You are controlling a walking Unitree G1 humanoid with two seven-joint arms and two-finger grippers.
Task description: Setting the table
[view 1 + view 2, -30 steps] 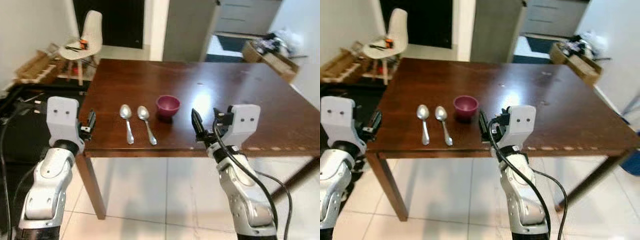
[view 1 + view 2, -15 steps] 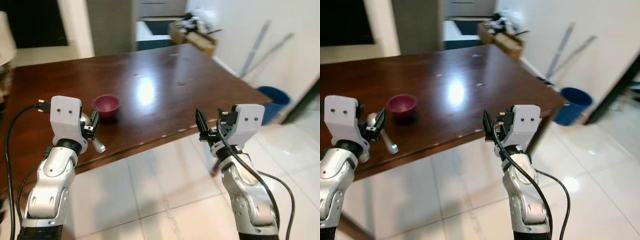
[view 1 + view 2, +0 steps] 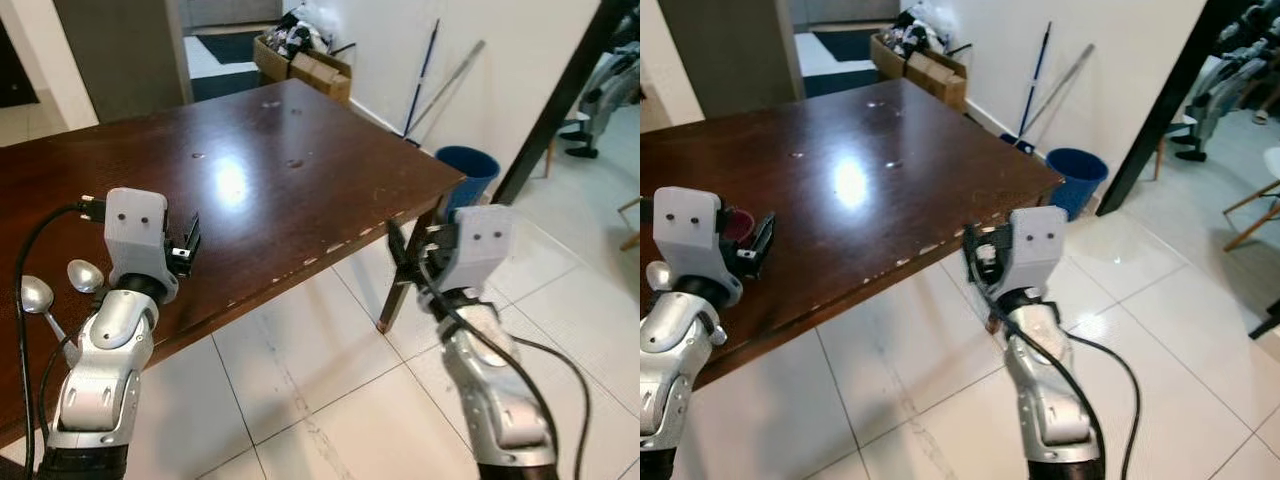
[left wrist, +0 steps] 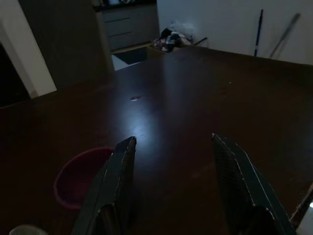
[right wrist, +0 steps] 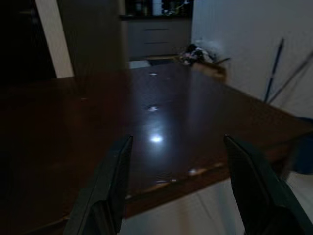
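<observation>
Dark wood surface (image 3: 300, 150) fills your view. Two spoons (image 3: 55, 290) lie at its near edge on the left, the maroon bowl (image 4: 80, 176) just ahead of your left gripper (image 4: 171, 191). Both it and the right gripper (image 5: 178, 186) have fingers spread and empty, held ready at the edge.

Dark brown glossy wooden table (image 3: 300, 150), maroon bowl (image 4: 80, 176), silver spoons (image 3: 45, 295), black gripper fingers (image 4: 117, 181), blue bin (image 3: 468, 170), white floor tiles (image 3: 300, 400), brown cardboard boxes (image 3: 305, 65)
</observation>
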